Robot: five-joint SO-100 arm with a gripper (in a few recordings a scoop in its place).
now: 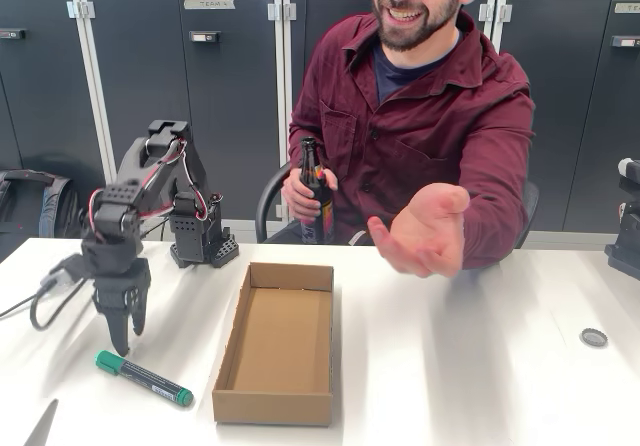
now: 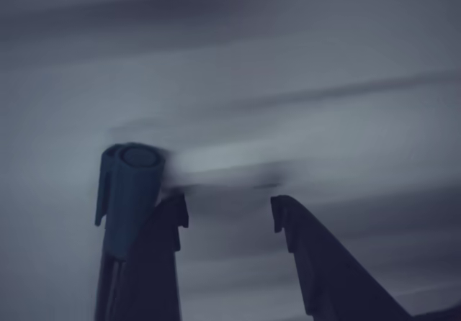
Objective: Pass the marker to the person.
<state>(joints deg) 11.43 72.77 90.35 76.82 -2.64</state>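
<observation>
Just below the gripper (image 1: 124,334), touching nothing, the marker (image 1: 144,378) lies flat on the table (image 1: 450,366), its near cap a little ahead of the fingertips. In the wrist view the jaws stand apart with nothing between them, the marker's cap (image 2: 131,191) beside one finger. The risk as I judge it: a descent off-centre would nudge the round barrel so it rolls, or pinch only the cap. Beside the gripper sits a cardboard tray (image 1: 278,406), which a swing toward the person (image 1: 420,106) could clip. Farther off, the person's open hand (image 1: 425,231) waits; the other holds a bottle (image 1: 316,191). White tabletop, dark cabinets (image 1: 180,86) behind.
</observation>
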